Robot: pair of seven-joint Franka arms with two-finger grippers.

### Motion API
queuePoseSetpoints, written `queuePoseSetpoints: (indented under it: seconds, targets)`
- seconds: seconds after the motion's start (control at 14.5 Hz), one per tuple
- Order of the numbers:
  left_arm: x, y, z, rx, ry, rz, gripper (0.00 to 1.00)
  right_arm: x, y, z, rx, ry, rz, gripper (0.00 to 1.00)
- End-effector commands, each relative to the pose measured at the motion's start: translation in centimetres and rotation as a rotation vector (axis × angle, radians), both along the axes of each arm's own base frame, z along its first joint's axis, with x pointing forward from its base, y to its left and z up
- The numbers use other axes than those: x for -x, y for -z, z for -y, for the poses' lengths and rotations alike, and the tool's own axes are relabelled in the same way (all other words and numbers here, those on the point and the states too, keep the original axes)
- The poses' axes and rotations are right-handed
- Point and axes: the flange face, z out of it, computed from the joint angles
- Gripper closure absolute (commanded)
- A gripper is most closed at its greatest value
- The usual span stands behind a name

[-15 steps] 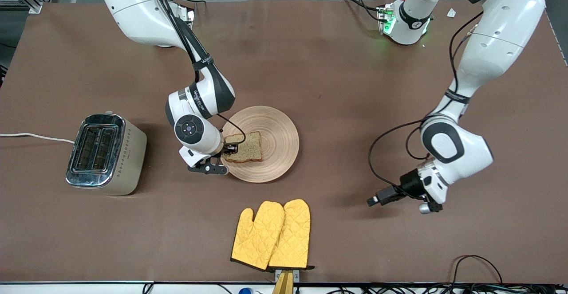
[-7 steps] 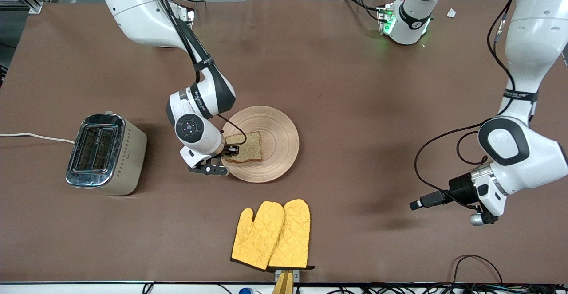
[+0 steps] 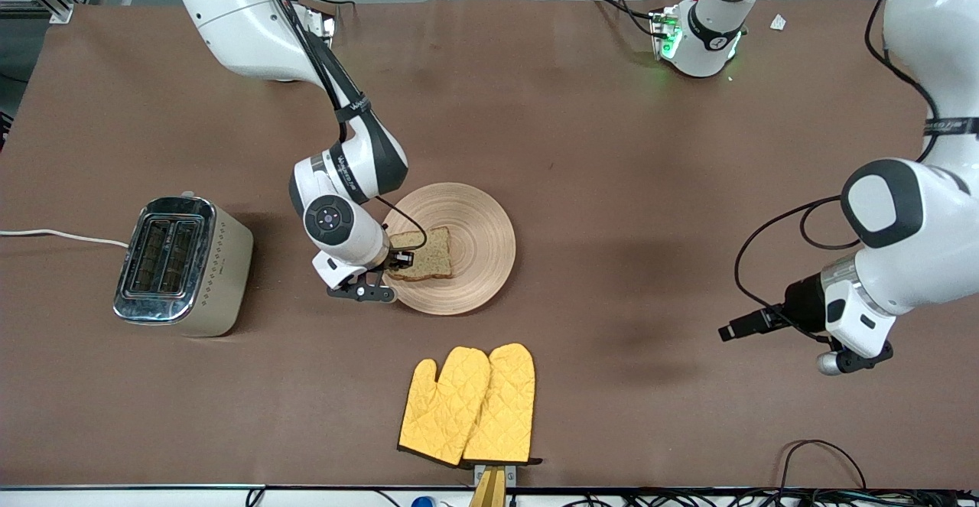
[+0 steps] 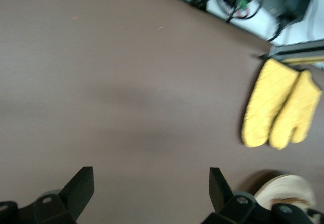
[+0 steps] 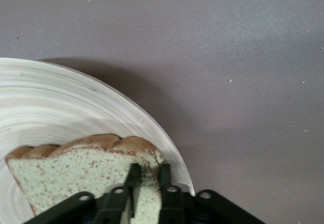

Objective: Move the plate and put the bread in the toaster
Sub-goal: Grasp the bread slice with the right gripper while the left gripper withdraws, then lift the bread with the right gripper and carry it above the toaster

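The round wooden plate (image 3: pixel 466 243) sits mid-table with the brown bread slice (image 3: pixel 428 256) lying on it. My right gripper (image 3: pixel 398 260) is closing on the bread's corner at the plate's rim toward the toaster. In the right wrist view the fingers (image 5: pixel 134 176) close on the bread (image 5: pixel 76 171) on the plate (image 5: pixel 61 102). The cream-white toaster (image 3: pixel 182 264) stands toward the right arm's end, slots up. My left gripper (image 3: pixel 726 332) is open and empty, up over bare table toward the left arm's end. The left wrist view shows it (image 4: pixel 151 183) with the plate's edge (image 4: pixel 286 188).
A pair of yellow oven mitts (image 3: pixel 469 404) lies near the table's front edge, nearer the camera than the plate; it also shows in the left wrist view (image 4: pixel 281 110). The toaster's white cord (image 3: pixel 53 236) runs off the table's end. Cables lie along the front edge.
The left arm has swung away from the plate toward its own end of the table and risen. The right gripper has been closing on the bread, barely moved.
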Motion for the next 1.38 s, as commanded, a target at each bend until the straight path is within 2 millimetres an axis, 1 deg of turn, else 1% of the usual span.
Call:
queuePoseSetpoints:
  seconds: [0.0,0.07,0.14,0.21,0.28,0.34,0.41,0.55,0.62,0.83,0.89,0.96,1.03,1.1,1.17,1.31]
  targets:
    - [2.2,-4.0,2.0,-0.138,0.009,-0.031,0.00,0.5,1.4,0.0,0.006,0.011,0.010,1.00]
    - [3.0,-5.2,2.9,-0.200,0.030,-0.043,0.00,0.3,1.4,0.3,0.006,0.016,0.010,1.00]
    - [3.9,-6.2,3.6,-0.263,0.062,-0.049,0.00,0.4,1.3,0.1,0.007,0.012,0.006,1.00]
    - [4.6,-7.2,3.8,-0.319,0.083,-0.055,0.00,0.1,0.6,0.3,0.007,0.005,0.004,1.00]
    - [5.5,-8.7,3.8,-0.362,0.094,-0.061,0.00,-0.1,-1.0,0.4,0.017,0.000,-0.016,1.00]
    - [6.2,-10.0,4.0,-0.381,0.104,-0.063,0.00,-0.5,-4.8,0.4,0.028,-0.007,-0.047,1.00]
    - [6.9,-11.2,3.9,-0.391,0.105,-0.064,0.00,-1.1,-7.8,0.7,0.047,-0.004,-0.080,1.00]
    - [8.2,-13.5,3.6,-0.414,0.101,-0.068,0.00,-1.7,-12.9,1.4,0.080,-0.004,-0.112,1.00]
    - [9.0,-15.0,3.7,-0.424,0.097,-0.055,0.00,-1.7,-14.6,1.6,0.105,-0.014,-0.111,1.00]
    - [11.4,-18.4,3.4,-0.452,0.087,-0.061,0.00,-1.8,-17.2,2.5,0.271,-0.068,-0.081,1.00]
    - [12.4,-19.7,3.0,-0.468,0.076,-0.064,0.00,-1.8,-18.2,2.8,0.343,-0.085,-0.073,1.00]
    - [13.4,-20.9,2.3,-0.476,0.058,-0.064,0.00,-1.7,-19.3,3.1,0.438,-0.106,-0.064,1.00]
    - [14.5,-21.8,2.6,-0.483,0.076,-0.072,0.00,-1.7,-20.2,3.9,0.558,-0.124,-0.045,1.00]
    - [15.2,-22.4,2.0,-0.492,0.089,-0.083,0.00,-1.7,-21.6,4.6,0.645,-0.135,-0.015,1.00]
    - [15.8,-22.8,1.6,-0.497,0.108,-0.086,0.00,-1.8,-22.4,5.3,0.707,-0.148,0.001,1.00]
    - [17.1,-23.5,0.4,-0.473,0.139,-0.084,0.00,-2.2,-23.4,6.9,0.841,-0.190,0.004,1.00]
